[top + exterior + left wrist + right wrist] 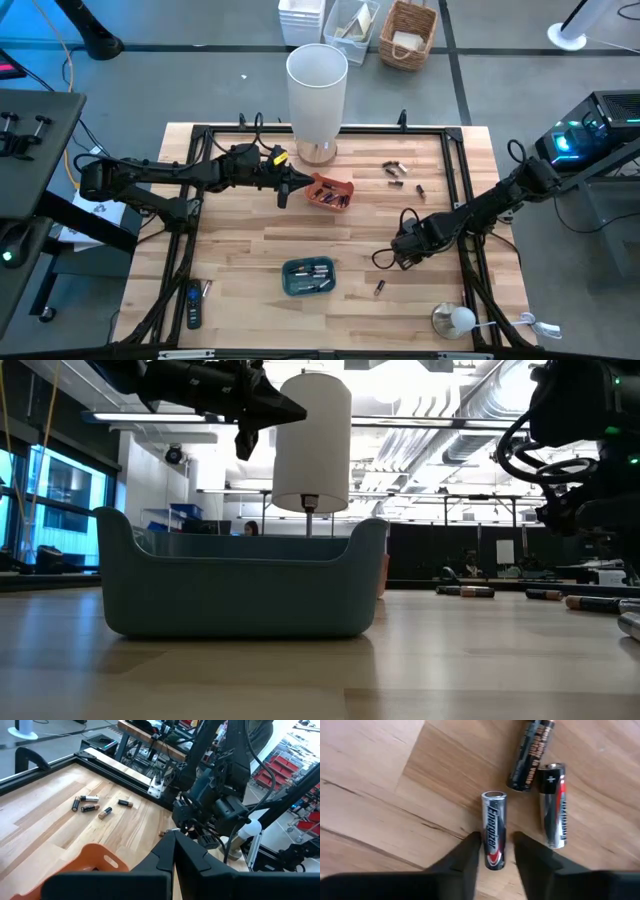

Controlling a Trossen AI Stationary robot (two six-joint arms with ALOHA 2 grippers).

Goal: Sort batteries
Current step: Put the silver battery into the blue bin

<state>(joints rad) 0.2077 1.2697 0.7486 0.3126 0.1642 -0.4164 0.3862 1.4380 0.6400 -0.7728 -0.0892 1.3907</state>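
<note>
A: We see a pale wood-plank table (pixel 250 250); beyond it, a hall with ceiling ducts.

B: We read "Energizer" on the silvery battery (pixel 493 827) lying between the right gripper (pixel 496 851)'s fingers, which are closing on it. The left gripper (pixel 300 180), clenched and empty, hangs beside the orange tray (pixel 330 191).

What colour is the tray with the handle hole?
Orange tray, clearest in the high view.

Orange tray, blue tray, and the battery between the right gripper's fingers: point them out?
orange tray (pixel 322 184): high view, its left rim.
blue tray (pixel 289 281): high view, its left wall.
silver battery (pixel 493 827): right wrist view, mid-label.
right gripper (pixel 496 851): right wrist view, between fingertips.
</note>
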